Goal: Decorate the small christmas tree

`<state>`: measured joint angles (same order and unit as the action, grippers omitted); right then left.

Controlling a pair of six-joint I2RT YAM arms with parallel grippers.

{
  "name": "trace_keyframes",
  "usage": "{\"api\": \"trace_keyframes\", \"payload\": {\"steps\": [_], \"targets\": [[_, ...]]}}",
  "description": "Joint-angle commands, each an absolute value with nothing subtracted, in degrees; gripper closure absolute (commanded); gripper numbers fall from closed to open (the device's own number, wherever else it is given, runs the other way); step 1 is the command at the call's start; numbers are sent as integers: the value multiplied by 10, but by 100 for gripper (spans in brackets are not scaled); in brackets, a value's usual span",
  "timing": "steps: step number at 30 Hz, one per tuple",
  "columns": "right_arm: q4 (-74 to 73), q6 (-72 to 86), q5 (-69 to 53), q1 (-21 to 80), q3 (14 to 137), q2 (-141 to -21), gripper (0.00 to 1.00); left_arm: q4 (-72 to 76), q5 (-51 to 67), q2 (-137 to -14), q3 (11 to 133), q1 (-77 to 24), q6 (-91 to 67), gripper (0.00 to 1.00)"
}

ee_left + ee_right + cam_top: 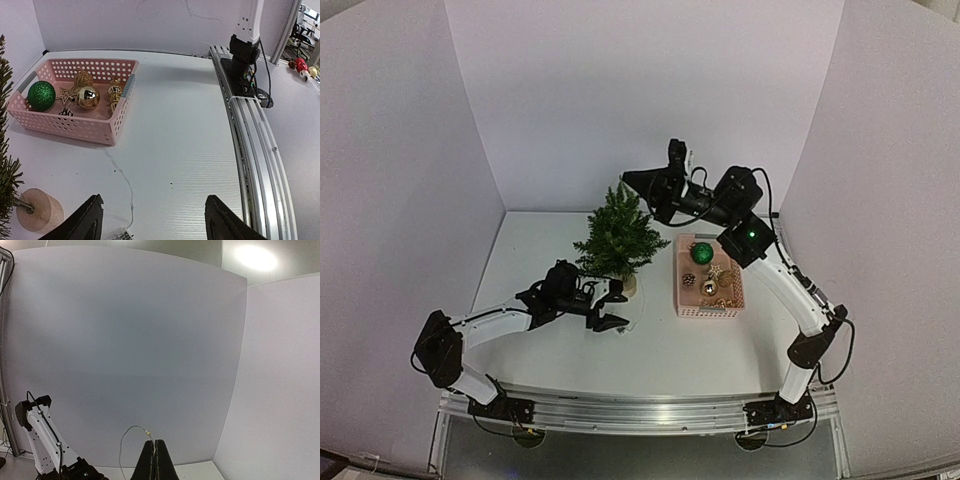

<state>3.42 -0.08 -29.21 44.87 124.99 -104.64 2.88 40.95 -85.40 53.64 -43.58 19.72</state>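
Nearest the arm bases, in front of the small christmas tree point(617, 238), the left claw point(154, 200) hovers low over the worktop point(180, 125) with its fingers apart and nothing between them. Just beside it is the tree's pale round base point(40, 210). The tree stands upright on that base. It looks light and easy to tip. Its needle branches are probably soft and springy, so they would bend under a push rather than resist it. The trunk or the stiff base is the safer place to steady it, and ornaments are best hung on outer twigs. A thin light wire point(122, 175) trails across the smooth white worktop in front of the tree. It is limp and likely to snag on needles. To the right of the tree sits the pink basket point(75, 127), holding a green glitter ball point(41, 95), a gold bauble point(88, 96) and other gold pieces, all probably slippery and fragile. Behind and above the tree, the right claw point(155, 452) is raised with its fingers pressed together, apparently pinching the end of a wire. Plain white walls point(640, 100) close in the space beyond the tree.
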Motion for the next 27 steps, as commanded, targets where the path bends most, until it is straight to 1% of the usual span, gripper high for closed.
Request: {"api": "trace_keyframes", "payload": {"steps": [1, 6, 9, 11, 13, 14, 16, 18, 22, 25, 27], "targets": [[61, -19, -287, 460, 1268, -1045, 100, 153, 358, -875, 528, -446, 136, 33], [63, -25, -287, 467, 1263, -1039, 100, 200, 331, -902, 524, -466, 132, 34], [65, -27, -286, 470, 1259, -1035, 100, 213, 343, -915, 525, -478, 146, 34], [66, -27, -287, 471, 1258, -1032, 100, 219, 328, -926, 525, -487, 151, 38], [66, -27, -287, 473, 1257, -1029, 100, 230, 321, -932, 526, -490, 140, 43], [66, -28, -287, 473, 1255, -1027, 100, 232, 321, -934, 526, -491, 137, 49], [67, -30, -285, 474, 1248, -1021, 100, 232, 321, -933, 527, -491, 137, 62], [67, -32, -281, 474, 1239, -1014, 100, 226, 303, -927, 527, -491, 137, 76], [68, -38, -273, 474, 1222, -1001, 100, 194, 274, -896, 526, -491, 138, 99], [73, -39, -269, 474, 1218, -996, 100, 158, 237, -867, 549, -490, 95, 100], [82, -40, -273, 474, 1231, -999, 100, 119, 239, -848, 591, -488, 63, 100]]}}
